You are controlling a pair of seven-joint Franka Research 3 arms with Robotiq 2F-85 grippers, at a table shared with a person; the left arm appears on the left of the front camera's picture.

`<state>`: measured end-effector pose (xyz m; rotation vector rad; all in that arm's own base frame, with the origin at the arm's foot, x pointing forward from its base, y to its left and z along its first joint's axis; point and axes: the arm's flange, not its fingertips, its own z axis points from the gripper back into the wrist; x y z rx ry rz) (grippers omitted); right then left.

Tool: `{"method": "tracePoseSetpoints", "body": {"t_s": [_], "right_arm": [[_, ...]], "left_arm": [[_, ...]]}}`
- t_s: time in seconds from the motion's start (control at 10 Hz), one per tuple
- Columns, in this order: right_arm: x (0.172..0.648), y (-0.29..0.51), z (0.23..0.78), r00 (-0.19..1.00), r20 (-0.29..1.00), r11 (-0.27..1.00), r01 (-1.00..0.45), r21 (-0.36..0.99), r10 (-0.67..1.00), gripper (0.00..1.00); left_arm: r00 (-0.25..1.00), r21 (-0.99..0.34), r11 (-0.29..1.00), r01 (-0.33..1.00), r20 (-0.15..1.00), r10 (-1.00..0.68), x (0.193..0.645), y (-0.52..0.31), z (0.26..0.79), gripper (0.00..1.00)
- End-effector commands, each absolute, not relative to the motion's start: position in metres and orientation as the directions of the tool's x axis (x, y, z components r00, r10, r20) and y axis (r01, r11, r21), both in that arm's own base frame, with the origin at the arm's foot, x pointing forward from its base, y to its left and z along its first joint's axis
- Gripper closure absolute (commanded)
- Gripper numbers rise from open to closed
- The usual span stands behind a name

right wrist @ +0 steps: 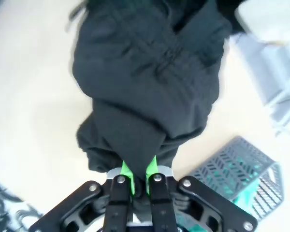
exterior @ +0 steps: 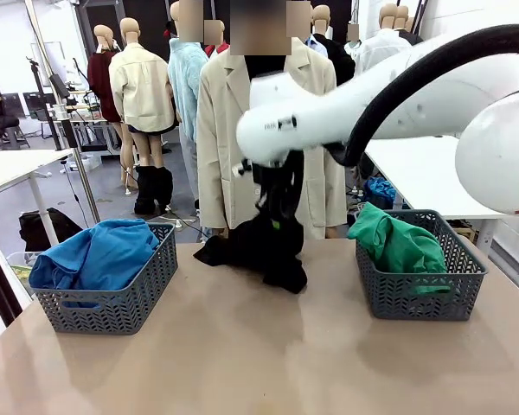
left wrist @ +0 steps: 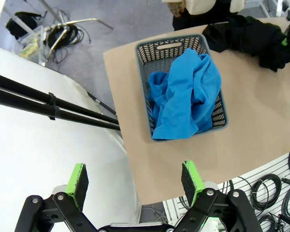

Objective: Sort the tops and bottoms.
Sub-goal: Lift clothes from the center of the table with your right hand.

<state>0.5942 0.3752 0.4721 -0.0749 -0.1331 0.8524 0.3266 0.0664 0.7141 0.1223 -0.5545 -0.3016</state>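
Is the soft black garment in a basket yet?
Not yet. The soft black garment lies bunched on the table between both baskets, pinched by the right gripper.

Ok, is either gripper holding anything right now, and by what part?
The right gripper is shut on a bunched fold of the black garment. The left gripper is open, holding nothing.

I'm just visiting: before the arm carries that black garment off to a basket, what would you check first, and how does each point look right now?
1. Right tool shut on the black garment: ok.
2. Garment fully off the table: not ok, its lower folds lie on it.
3. Basket with the green garment has room: ok, space toward the near wall.
4. Blue garments in the other basket: ok.
5. Left tool open, holding nothing, away from the path: ok.
6. Person's hands away from the garment: cannot tell.
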Motion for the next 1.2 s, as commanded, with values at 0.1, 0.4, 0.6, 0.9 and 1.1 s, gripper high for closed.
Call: {"method": "tracePoseSetpoints", "body": {"t_s": [0.1,0.4,0.6,0.9,1.1], "right_arm": [[0.591,0.394,0.568,0.597,0.211,0.633,-0.734,-0.245,0.774,1.0],[0.575,0.402,0.676,0.585,0.256,0.638,-0.702,-0.317,0.77,1.0],[0.563,0.409,0.737,0.592,0.293,0.66,-0.667,-0.345,0.751,1.0],[0.529,0.414,0.797,0.545,0.339,0.642,-0.657,-0.395,0.767,1.0],[0.504,0.42,0.83,0.524,0.37,0.64,-0.668,-0.38,0.767,1.0]], "left_arm": [[0.813,0.191,0.951,0.244,0.494,-0.308,0.326,0.067,0.716,0.0],[0.813,0.191,0.951,0.244,0.494,-0.308,0.326,0.067,0.716,0.0],[0.813,0.191,0.951,0.244,0.494,-0.308,0.326,0.067,0.716,0.0],[0.813,0.191,0.951,0.244,0.494,-0.308,0.326,0.067,0.716,0.0],[0.813,0.191,0.951,0.244,0.494,-0.308,0.326,0.067,0.716,0.0]]}}
